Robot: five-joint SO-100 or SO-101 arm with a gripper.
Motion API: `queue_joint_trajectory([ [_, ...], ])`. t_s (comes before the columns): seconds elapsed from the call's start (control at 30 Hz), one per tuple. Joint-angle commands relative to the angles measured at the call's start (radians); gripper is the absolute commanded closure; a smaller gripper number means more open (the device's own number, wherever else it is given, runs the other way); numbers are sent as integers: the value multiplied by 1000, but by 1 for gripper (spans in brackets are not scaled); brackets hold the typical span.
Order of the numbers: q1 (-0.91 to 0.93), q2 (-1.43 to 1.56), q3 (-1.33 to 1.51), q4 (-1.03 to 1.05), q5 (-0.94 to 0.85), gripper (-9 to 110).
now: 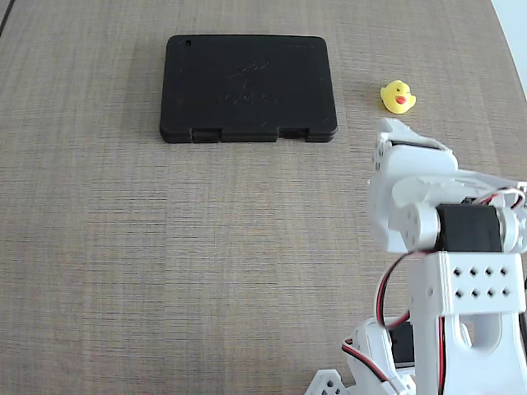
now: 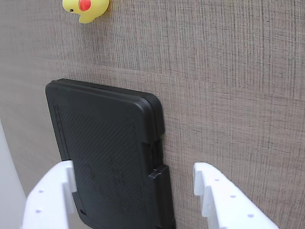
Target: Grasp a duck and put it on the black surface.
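The fingers (image 2: 138,195) are seen spread and empty beside the black surface (image 2: 109,157). The duck (image 1: 398,96) is found on the counter (image 1: 206,247), just beside the slab. Being tiny and rounded, it may be nudged away by an off-centre approach.

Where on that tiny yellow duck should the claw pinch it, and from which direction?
Probably across the plump body of the duck, coming down from above. It sits upright on the bare table, apart from the black slab, so nothing blocks either flank. Its rounded sides look safer than the small head or beak. The gripper is open wide enough in the wrist view.
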Motion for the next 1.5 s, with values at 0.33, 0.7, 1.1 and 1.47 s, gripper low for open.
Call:
queue_joint_trajectory([
  [0.33, 14, -951, -704, -12, 8, 72],
  [0.7, 183, -1246, -999, -8, 8, 72],
  [1.1, 198, -1447, -1143, -5, 8, 72],
  [1.47, 195, -1519, -1223, 2, 9, 72],
])
